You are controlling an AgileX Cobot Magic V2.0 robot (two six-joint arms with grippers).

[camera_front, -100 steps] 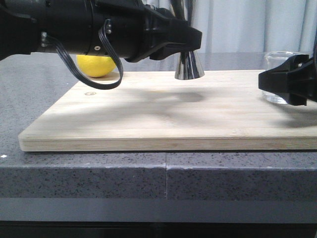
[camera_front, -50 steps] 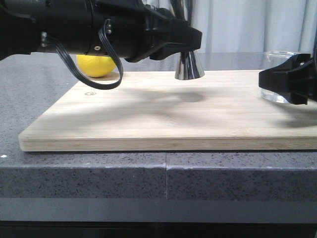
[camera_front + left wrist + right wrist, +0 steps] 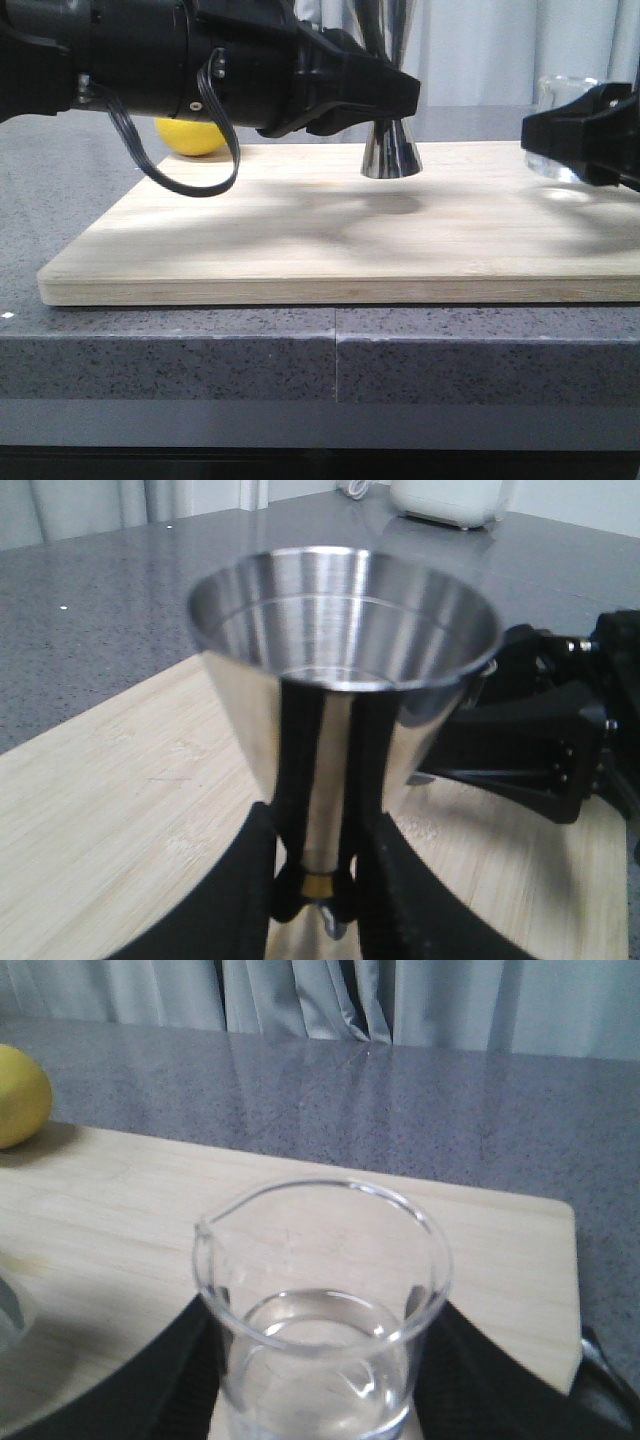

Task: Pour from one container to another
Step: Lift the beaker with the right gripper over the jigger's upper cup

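The shiny steel jigger [image 3: 391, 150] hangs upright over the back of the wooden board [image 3: 300, 240], with my left gripper [image 3: 397, 100] shut on its narrow waist. The left wrist view shows its open upper cup [image 3: 345, 640] and the gold band between the fingers of my left gripper [image 3: 318, 885]. The clear glass beaker [image 3: 566, 125] is at the far right, held just above the board by my right gripper [image 3: 540, 148]. In the right wrist view the beaker [image 3: 320, 1300] stands upright with clear liquid in it, and my right gripper [image 3: 320, 1370] is shut round its lower wall.
A yellow lemon [image 3: 190, 140] lies on the board near its back left corner. The board's front edge [image 3: 340, 290] is near the counter's edge. A white appliance [image 3: 450, 498] stands far back on the counter. Curtains hang behind.
The right gripper has lifted the beaker off the board. The left gripper has carried the jigger a little to the right.
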